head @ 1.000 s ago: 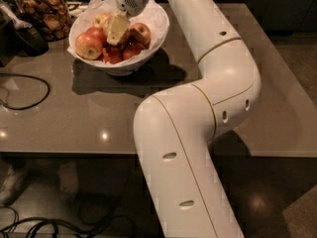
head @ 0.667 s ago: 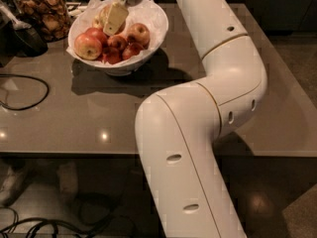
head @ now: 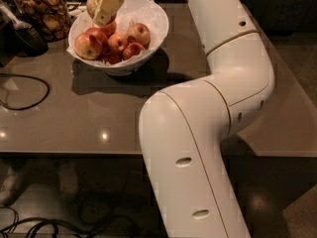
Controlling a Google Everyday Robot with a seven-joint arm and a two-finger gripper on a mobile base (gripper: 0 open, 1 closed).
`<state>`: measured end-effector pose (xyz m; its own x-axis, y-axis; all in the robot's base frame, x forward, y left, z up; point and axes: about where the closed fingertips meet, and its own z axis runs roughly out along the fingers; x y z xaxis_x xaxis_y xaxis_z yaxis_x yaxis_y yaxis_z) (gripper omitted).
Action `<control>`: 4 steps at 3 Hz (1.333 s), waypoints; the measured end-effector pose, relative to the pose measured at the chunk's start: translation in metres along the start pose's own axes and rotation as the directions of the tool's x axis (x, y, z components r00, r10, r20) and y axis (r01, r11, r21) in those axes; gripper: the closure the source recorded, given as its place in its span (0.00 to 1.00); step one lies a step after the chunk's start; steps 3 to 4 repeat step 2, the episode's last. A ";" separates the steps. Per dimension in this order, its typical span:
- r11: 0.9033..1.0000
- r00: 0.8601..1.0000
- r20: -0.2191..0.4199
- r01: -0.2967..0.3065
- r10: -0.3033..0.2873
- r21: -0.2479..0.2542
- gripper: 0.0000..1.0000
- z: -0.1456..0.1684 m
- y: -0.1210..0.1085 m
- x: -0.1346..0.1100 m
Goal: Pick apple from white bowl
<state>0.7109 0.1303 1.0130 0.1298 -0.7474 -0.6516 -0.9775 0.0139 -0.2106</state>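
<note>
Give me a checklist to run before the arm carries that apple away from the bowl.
1. Apple gripped: ok. The gripper hangs over the far left rim of the bowl, jaws shut on the apple.
2. Apple lifted free: ok. It appears to sit above the red apples in the bowl.
3. Grip security: cannot tell. The near jaw hides the contact.
4. Room on the left: not ok. The snack jar stands close by.
5. Cable: ok. It lies on the table, apart from the bowl.
</note>
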 end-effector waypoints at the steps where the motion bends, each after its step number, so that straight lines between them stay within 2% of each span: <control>1: 0.999 0.998 0.059 0.020 -0.018 -0.030 1.00 -0.013 0.014 -0.017; 2: 0.999 0.994 0.107 0.014 -0.010 -0.034 1.00 -0.033 0.024 -0.030; 4: 0.999 0.994 0.107 0.014 -0.010 -0.034 1.00 -0.033 0.024 -0.030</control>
